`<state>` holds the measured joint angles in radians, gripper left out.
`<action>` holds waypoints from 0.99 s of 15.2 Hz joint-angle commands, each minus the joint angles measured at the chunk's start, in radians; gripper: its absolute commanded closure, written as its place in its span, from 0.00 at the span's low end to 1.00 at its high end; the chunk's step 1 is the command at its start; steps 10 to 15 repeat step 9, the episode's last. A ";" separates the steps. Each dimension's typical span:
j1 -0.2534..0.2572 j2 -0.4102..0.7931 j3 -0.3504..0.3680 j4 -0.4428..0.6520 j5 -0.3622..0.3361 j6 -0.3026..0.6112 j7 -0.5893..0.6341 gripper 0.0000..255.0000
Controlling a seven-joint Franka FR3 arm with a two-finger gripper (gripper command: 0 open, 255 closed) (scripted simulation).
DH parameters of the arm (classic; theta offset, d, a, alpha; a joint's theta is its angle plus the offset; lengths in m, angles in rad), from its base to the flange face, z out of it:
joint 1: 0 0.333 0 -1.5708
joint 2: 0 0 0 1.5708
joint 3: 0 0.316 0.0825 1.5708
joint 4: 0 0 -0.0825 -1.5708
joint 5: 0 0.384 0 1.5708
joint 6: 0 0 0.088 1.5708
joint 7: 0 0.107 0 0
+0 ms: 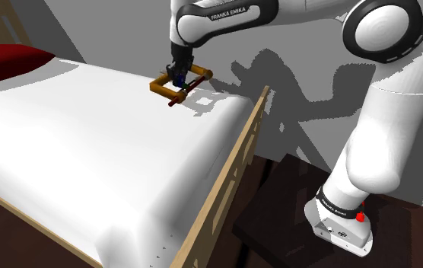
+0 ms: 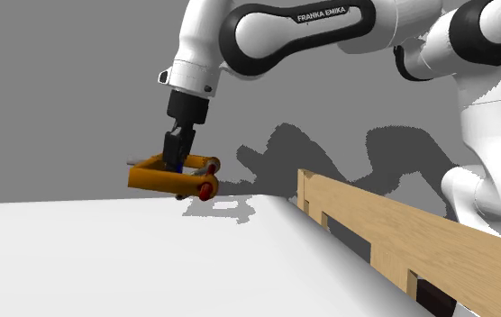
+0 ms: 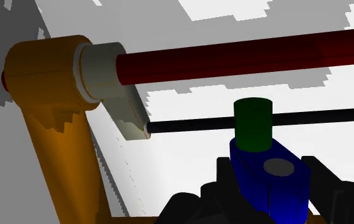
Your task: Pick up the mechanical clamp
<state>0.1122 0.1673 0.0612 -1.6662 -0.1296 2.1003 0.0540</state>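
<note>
The clamp [image 1: 173, 85] has an orange frame, a dark red bar and a blue and green middle piece. It hangs just above the white bed [image 1: 73, 145], near the far corner by the footboard. My black gripper [image 1: 180, 76] comes down from above and is shut on the clamp's blue block [image 3: 270, 184]. In the second exterior view the clamp [image 2: 173, 176] floats clear of the bed surface, its shadow lying below it, with the gripper [image 2: 178, 155] clasping its middle. In the wrist view the orange frame [image 3: 48, 108] and red bar [image 3: 246, 54] lie beyond the fingers [image 3: 325, 184].
A wooden footboard [image 1: 236, 164] runs along the bed's edge toward the shoulder view's right. A red pillow [image 1: 8, 61] lies at the far left. My stand [image 1: 294, 221] is a dark box beside the bed. A grey wall rises behind.
</note>
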 commanded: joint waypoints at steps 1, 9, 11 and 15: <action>0.000 -0.005 0.001 0.023 0.002 -0.027 -0.003 1.00; 0.002 -0.003 0.002 0.108 0.006 -0.110 -0.012 1.00; 0.002 -0.003 0.002 0.108 0.006 -0.110 -0.012 1.00; 0.002 -0.003 0.002 0.108 0.006 -0.110 -0.012 1.00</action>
